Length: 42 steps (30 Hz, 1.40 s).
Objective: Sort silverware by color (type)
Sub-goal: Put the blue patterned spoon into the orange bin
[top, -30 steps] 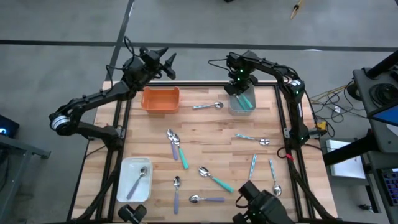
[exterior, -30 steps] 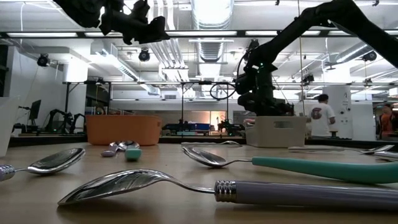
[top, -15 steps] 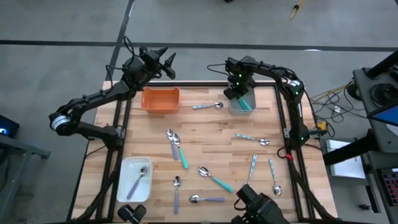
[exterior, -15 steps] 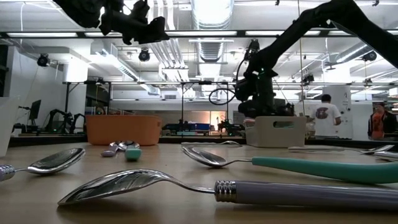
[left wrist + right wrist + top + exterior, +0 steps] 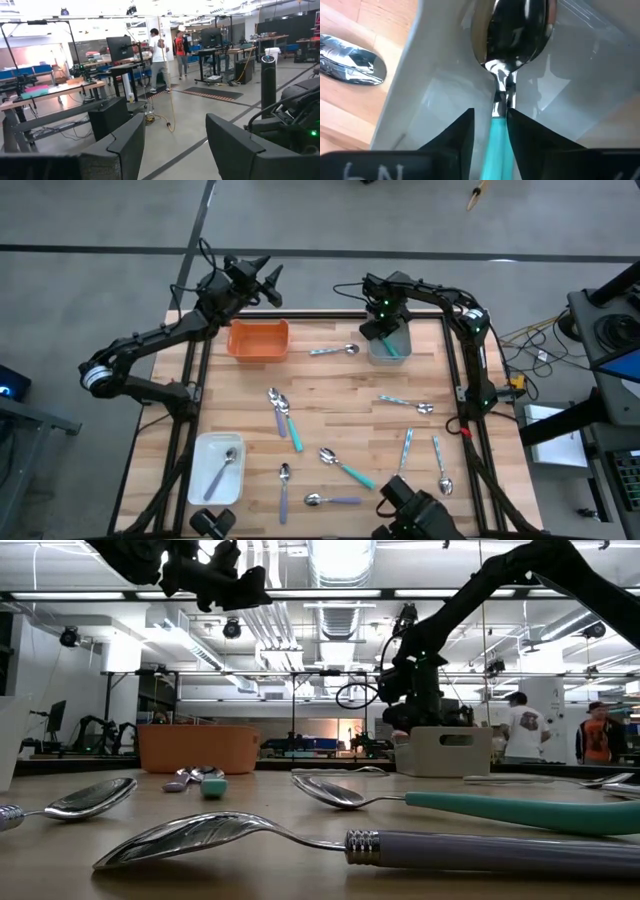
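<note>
Orange tray [image 5: 259, 340], grey tray [image 5: 388, 347], white tray [image 5: 215, 468], teal-handled spoon [image 5: 506, 60], lavender-handled spoon [image 5: 370, 845]

The high view looks straight down on the whole table [image 5: 330, 405], the low view sits at its surface facing the room, sharing the grey tray [image 5: 445, 750], which the right wrist view sees from very near, while the left wrist view faces the room.

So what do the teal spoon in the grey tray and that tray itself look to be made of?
The teal spoon: polished metal bowl and neck, judging by the mirror reflections; the teal handle looks matte, probably plastic or a coating. The grey tray: smooth, slightly glossy walls with soft highlights, likely moulded plastic. The right claw straddles the handle.
</note>
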{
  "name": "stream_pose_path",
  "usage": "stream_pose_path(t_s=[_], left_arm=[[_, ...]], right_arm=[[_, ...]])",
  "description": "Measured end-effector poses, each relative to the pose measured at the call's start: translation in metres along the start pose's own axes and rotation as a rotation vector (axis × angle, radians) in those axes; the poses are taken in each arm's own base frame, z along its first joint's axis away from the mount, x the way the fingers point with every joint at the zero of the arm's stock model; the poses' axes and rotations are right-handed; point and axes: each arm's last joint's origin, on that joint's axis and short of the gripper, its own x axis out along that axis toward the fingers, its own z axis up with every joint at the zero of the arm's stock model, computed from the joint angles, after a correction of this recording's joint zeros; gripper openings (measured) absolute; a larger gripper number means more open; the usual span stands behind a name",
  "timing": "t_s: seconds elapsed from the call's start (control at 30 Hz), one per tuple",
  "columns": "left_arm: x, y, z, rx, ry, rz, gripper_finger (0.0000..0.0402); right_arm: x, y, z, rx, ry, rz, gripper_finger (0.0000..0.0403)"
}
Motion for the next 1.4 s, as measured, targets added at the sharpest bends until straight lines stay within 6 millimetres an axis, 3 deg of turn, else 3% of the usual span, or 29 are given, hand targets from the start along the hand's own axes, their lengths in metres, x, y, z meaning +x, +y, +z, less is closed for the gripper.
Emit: stream_pose_path(t_s=[0.13,0.43,0.8,1.0,1.17,1.4], left_arm=[[0.0,-0.001,-0.004,-0.013,0.038,-0.006,0.0189],[-0.005,-0.012,-0.023,-0.048,0.255,-0.062,0.0189],[-0.022,-0.05,-0.037,-0.043,0.454,-0.209,0.0189],[-0.03,-0.071,-0.033,-0.034,0.444,-0.288,0.0189],[-0.031,-0.074,-0.031,-0.056,0.431,-0.298,0.0183],[-0.015,-0.083,-0.029,-0.074,0.393,-0.326,0.0162]], right_arm=[[-0.009,0.002,0.002,-0.016,-0.012,0.003,0.012],[-0.061,0.011,-0.002,-0.099,-0.152,0.02,0.0114],[-0.129,0.028,-0.027,-0.302,-0.567,0.054,0.0111],[-0.136,0.038,-0.052,-0.416,-0.726,0.063,0.0105],[-0.125,0.042,-0.077,-0.487,-0.809,0.072,0.0096],[-0.112,0.036,-0.103,-0.52,-0.945,0.083,0.0084]])
